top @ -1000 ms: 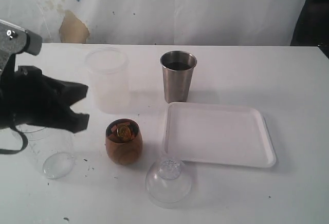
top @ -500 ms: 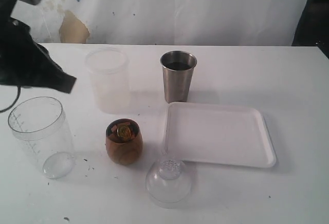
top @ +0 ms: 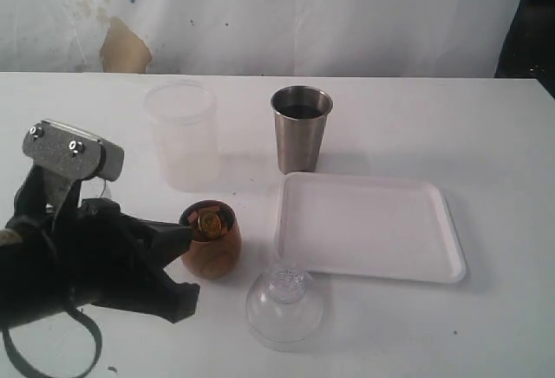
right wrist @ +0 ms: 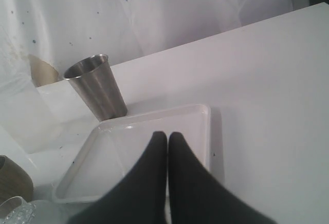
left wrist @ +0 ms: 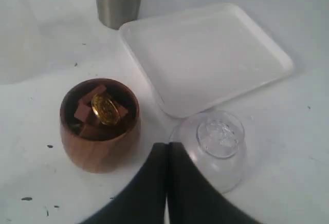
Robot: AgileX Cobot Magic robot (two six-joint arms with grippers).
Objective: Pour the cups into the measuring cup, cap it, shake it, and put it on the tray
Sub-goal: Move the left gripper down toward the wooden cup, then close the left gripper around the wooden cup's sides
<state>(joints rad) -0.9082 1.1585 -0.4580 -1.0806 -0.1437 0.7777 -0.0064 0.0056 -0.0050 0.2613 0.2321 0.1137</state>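
The left fingers (left wrist: 164, 152) are pressed together and empty, their tips short of the wooden cup (left wrist: 99, 124) and higher than it. The cup stands on the table (top: 486, 135) near the clear dome lid (left wrist: 218, 144), filled with brown pieces and a gold disc. Shut like this the fingers cannot take it, and pushing into it would likely shove or tip it and spill the contents.

The right fingers (right wrist: 165, 142), also closed on nothing, hang short of the tray (right wrist: 203, 113), away from the steel tumbler (right wrist: 97, 85). Only a bit of the measuring cup's rim shows. It stands behind the left arm, and a swing could knock it over.
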